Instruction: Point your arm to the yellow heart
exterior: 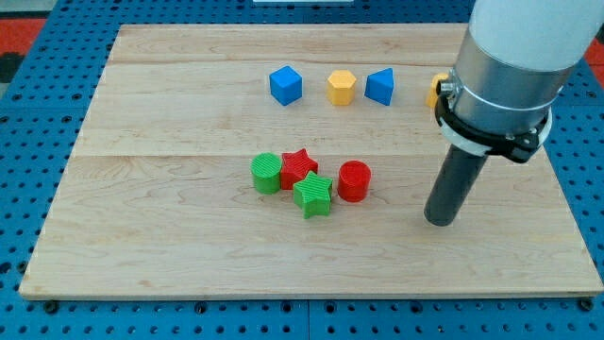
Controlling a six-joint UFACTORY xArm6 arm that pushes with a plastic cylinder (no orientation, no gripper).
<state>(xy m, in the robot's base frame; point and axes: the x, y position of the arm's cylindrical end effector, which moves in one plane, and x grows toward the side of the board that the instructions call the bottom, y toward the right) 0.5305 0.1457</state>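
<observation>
A yellow block (433, 90), which may be the yellow heart, shows only as a sliver at the view's right, mostly hidden behind the arm's body. My tip (440, 219) rests on the wooden board (170, 227), well below that yellow block and to the right of the red cylinder (354, 180). A yellow hexagon (341, 87) sits in the top row between a blue cube (285, 85) and a blue triangle block (380, 87).
A cluster lies at the board's middle: a green cylinder (267, 173), a red star (299, 166), a green star (312, 195) and the red cylinder. Blue pegboard surrounds the board.
</observation>
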